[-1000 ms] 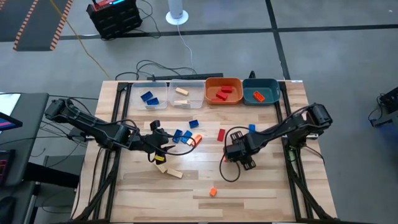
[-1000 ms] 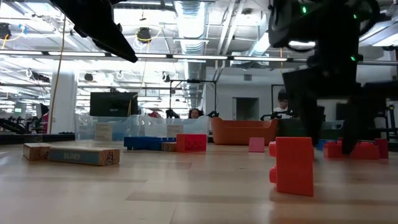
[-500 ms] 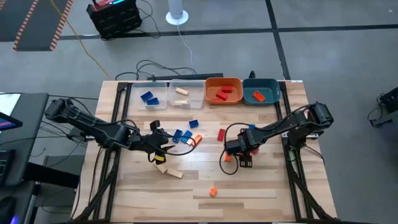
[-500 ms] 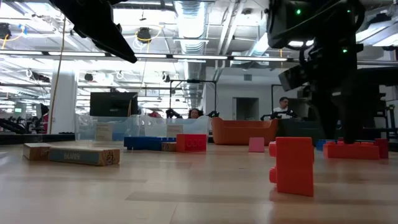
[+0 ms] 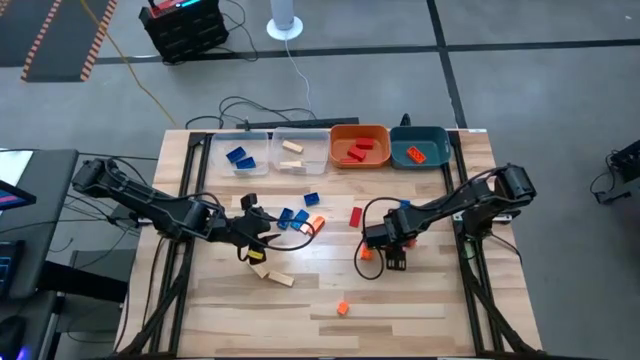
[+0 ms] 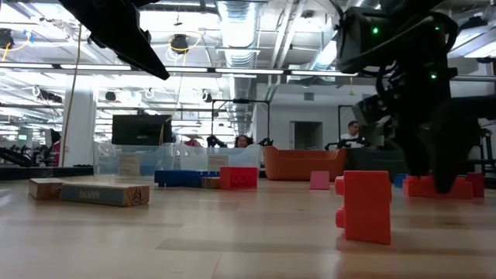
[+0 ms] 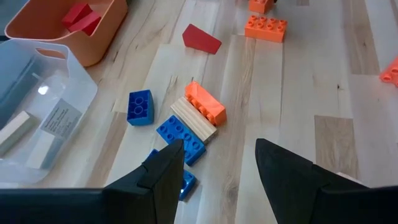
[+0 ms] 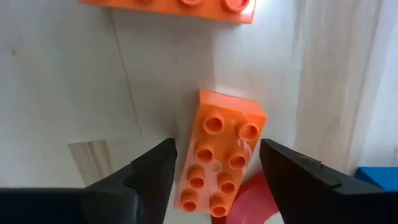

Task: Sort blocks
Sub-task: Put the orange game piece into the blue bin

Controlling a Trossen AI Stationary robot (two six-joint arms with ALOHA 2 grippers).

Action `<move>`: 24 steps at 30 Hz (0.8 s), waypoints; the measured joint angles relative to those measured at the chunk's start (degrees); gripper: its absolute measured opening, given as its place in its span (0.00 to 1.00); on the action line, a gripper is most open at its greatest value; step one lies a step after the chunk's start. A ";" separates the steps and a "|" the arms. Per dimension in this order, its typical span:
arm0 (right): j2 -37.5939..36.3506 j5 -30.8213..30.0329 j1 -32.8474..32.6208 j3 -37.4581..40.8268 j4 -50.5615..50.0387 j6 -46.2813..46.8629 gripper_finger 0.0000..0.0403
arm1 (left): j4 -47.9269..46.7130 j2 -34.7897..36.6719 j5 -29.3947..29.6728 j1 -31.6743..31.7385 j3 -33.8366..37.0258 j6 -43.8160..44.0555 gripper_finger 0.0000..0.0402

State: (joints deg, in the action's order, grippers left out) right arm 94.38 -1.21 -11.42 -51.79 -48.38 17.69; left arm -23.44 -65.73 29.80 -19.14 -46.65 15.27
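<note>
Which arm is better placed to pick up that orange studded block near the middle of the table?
The right. The right gripper hangs over the orange block, fingers open on either side. The left gripper, open, points at the blue blocks farther off.

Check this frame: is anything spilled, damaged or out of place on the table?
Nothing looks spilled or damaged. One small orange plastic block lies alone near the light wooden table's front edge, apart from the loose blocks clustered mid-table.

Table (image 5: pixel 400 290): pale wood planks, smooth satin finish. Orange studded block (image 8: pixel 221 158): glossy moulded plastic. Tan block (image 7: pixel 193 119): bare matt wood. Clear bin (image 7: pixel 56 124): translucent smooth plastic. Right gripper (image 8: pixel 214 168) fingers (image 8: pixel 149 180): matt black plastic
</note>
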 joint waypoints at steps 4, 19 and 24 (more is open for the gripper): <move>1.47 -0.02 0.00 -0.04 0.64 -0.10 0.56 | -0.11 0.00 0.00 0.00 -0.02 0.00 0.48; -1.63 -12.30 3.08 -8.75 -10.40 -8.31 0.41 | -1.23 0.01 -0.02 -0.02 -0.09 0.13 0.48; -10.57 -31.65 9.15 -9.68 -11.60 -10.62 0.44 | -1.27 0.02 -0.02 -0.02 -0.09 0.91 0.48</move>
State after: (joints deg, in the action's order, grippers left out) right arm 83.81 -32.87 -2.27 -61.47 -59.98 7.07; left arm -24.71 -65.72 29.78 -19.16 -46.74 16.18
